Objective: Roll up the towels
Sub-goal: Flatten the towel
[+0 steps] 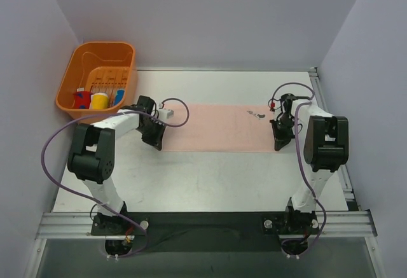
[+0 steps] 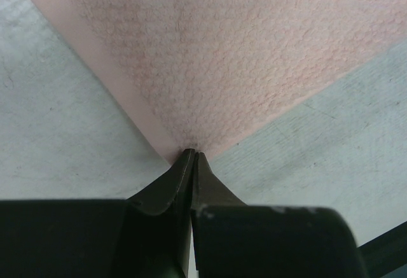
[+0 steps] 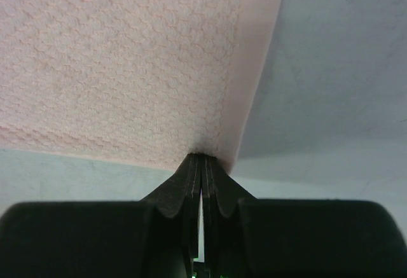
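Nearest, the left gripper (image 2: pixel 193 156) clamps the pink towel's (image 1: pixel 216 128) near-left corner, the right gripper (image 3: pixel 202 158) its near-right corner; the towel lies flat on the table (image 1: pixel 210 182). Far left, the orange basket (image 1: pixel 65 100) holds a red-and-blue item (image 1: pixel 81 98), a yellow item (image 1: pixel 98 101) and a blue item (image 1: pixel 119 95).

- Two arms, left arm (image 1: pixel 95 154) and right arm (image 1: pixel 325 141): white tubular links joined by bulky black housings.
- Matte black left end effector (image 2: pixel 193 156) and right end effector (image 3: pixel 202 158): two fingers each, tapering to thin curved tips.
- A purple cable (image 1: pixel 43 154) loops behind each end effector, trailing along its arm.
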{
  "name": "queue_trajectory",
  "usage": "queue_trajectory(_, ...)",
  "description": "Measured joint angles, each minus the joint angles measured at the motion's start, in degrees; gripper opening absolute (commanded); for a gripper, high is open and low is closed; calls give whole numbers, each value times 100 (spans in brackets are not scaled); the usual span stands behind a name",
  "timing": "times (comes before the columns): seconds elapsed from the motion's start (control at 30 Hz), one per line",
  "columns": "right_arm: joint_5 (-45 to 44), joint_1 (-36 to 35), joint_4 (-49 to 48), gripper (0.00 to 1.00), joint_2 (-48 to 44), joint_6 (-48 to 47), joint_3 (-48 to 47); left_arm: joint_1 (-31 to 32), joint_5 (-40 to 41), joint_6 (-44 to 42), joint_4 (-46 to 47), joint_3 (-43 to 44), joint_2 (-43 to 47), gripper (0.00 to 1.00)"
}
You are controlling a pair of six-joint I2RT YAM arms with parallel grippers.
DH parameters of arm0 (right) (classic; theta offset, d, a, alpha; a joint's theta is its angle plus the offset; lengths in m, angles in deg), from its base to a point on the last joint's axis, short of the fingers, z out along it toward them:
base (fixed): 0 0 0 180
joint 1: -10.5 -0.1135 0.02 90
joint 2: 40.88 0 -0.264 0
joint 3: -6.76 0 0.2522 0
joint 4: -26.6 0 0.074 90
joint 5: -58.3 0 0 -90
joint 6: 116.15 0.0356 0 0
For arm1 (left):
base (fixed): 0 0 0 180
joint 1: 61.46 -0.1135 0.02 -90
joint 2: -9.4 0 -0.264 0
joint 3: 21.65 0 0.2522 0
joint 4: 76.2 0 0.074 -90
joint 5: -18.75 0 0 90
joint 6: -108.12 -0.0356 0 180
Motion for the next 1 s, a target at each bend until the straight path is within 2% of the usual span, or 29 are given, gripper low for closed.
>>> queue_trajectory(0.3,9,-323,203,0,-437,-203,647,0,273,-308,-382,-323,343,6)
queue_trajectory(0.4,-50,-337,358,0,-470,-291,721,-33,463,-426,-680,-365,396,12)
queue_trajectory(0.5,-57,-321,511,16,-483,-402,715,-114,608,-527,-1008,-356,396,24)
queue_trajectory(0.53,-44,-310,599,24,-496,-450,682,-144,612,-566,-1156,-319,396,27)
queue_trajectory(0.57,0,-289,675,27,-520,-498,632,-164,599,-588,-1287,-247,396,33)
queue_trajectory(0.6,74,-278,752,34,-555,-546,549,-190,570,-605,-1434,-118,396,36)
queue_trajectory(0.73,448,-170,949,40,-671,-675,-262,-225,339,-634,-1749,918,367,48)
queue_trajectory(0.87,658,-26,1005,38,-485,-704,-1613,-236,170,-616,-1746,2321,90,50)
queue_trajectory(1.0,721,13,927,33,238,-599,-2826,-278,210,-520,-1655,3414,-544,49)
